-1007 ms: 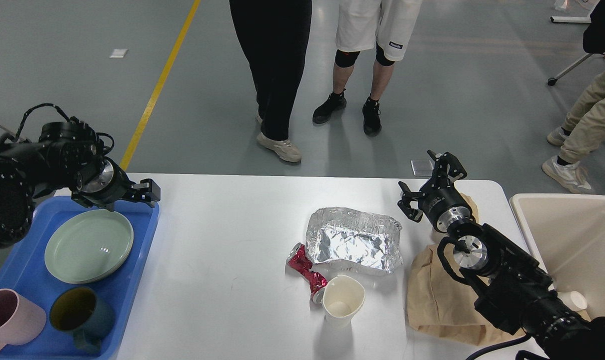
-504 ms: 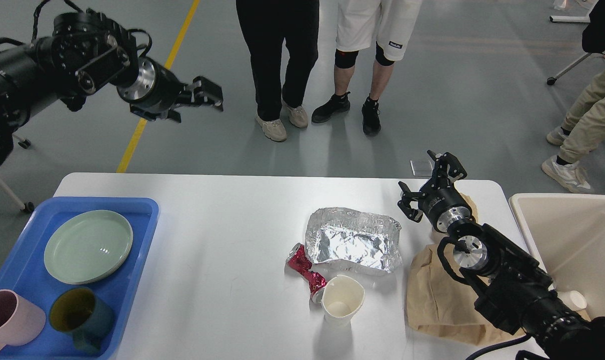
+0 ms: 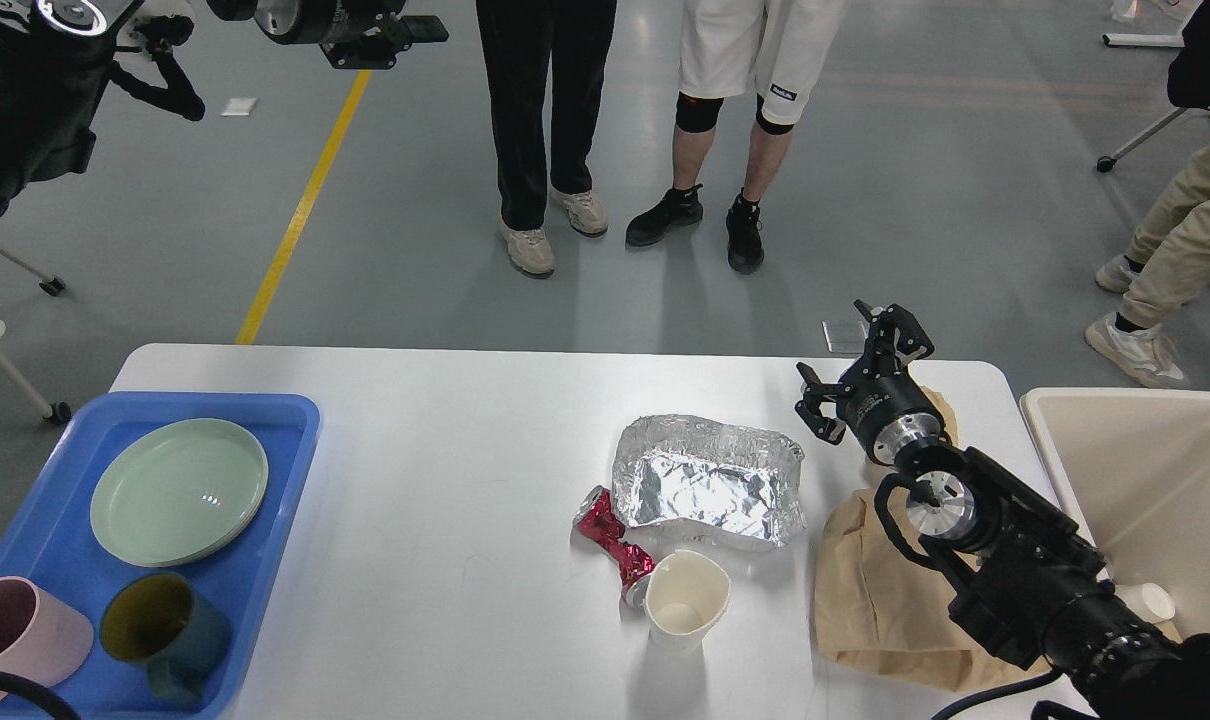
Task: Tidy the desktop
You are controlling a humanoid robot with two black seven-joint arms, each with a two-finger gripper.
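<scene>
White, smooth and round-cornered, the desk point(image 3: 445, 470) fills the lower middle of the head view, long axis running left to right, near long edge cut off at the bottom, far long edge toward the grey floor and the standing legs point(image 3: 545, 120).

Blue plastic tray point(image 3: 285, 470) on the left end, long axis running away from the camera, holding a pale green plate point(image 3: 178, 490), a dark teal mug point(image 3: 165, 632) and a pink mug point(image 3: 20, 632).

Beige bin point(image 3: 1135, 470) just off the right end, a small white cup point(image 3: 1150, 600) inside.

Brown paper bag point(image 3: 865, 600) flat on the right part, partly under the right arm.

Crumpled foil tray point(image 3: 707, 480) near the middle, long axis left to right, open side up.

White paper cup point(image 3: 685, 602) just in front of the foil, standing upright, touching a crushed red can point(image 3: 613, 545) at its left.

Right end effector point(image 3: 857, 372) above the far right corner, fingers spread apart, holding nothing.

Left end effector point(image 3: 405, 30) high at the top edge, well away from everything below; too dark and end-on to tell whether spread or pressed together.
</scene>
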